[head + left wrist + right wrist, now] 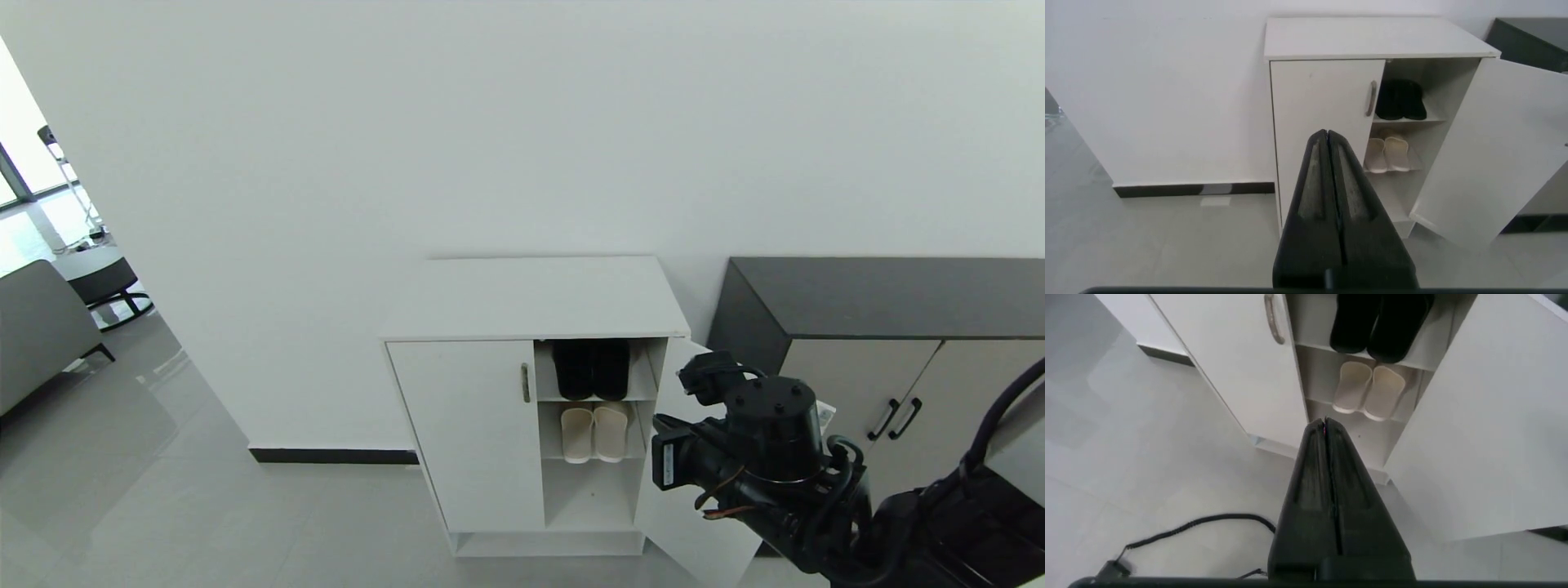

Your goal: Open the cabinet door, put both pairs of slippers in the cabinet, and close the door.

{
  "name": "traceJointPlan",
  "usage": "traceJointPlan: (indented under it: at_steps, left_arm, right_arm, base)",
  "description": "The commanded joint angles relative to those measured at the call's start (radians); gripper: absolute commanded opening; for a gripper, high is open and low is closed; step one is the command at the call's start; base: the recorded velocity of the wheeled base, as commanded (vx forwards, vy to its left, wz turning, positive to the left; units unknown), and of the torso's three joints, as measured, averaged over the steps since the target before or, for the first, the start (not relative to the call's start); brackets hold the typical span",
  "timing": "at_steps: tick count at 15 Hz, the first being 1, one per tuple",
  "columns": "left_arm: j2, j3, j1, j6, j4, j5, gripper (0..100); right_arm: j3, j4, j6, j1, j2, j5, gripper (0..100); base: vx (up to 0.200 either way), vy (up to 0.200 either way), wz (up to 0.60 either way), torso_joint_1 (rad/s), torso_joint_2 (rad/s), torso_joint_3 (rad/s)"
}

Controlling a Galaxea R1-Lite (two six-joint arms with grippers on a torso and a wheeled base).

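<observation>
Black slippers and cream slippers sit shelved — closing remains. Left gripper and right gripper are pinched empty. The door, at the cabinet's four o'clock, probably needs a push.

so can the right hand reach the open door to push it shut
Probably yes: the right hand, shut, sits close beside the open door, with nothing visible between them.
</observation>
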Motion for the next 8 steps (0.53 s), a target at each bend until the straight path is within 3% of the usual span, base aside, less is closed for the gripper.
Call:
traceJointPlan:
  at_steps: [1,2,4,8]
  left_arm:
    - [0.001,0.0,0.001,0.0,0.0,0.0,0]
    - [0.001,0.0,0.001,0.0,0.0,0.0,0]
    - [0.001,0.0,0.001,0.0,0.0,0.0,0]
    - [0.001,0.0,0.001,0.0,0.0,0.0,0]
  right_arm:
    - [-0.001,-0.002,-0.008,-0.01,0.008,0.0,0]
    - [0.001,-0.003,-0.014,-0.01,0.015,-0.002,0]
    - [0.027,-0.062,-0.017,-0.008,0.022,0.003,0]
    - [0.036,-0.117,-0.039,-0.008,0.047,0.003,0]
  base:
    - [0.0,0.0,0.0,0.0,0.0,0.0]
    - [0.0,0.0,0.0,0.0,0.0,0.0]
    - [0.0,0.0,-0.6,-0.017,0.02,0.022]
    - [0.0,0.0,0.0,-0.043,0.1,0.055]
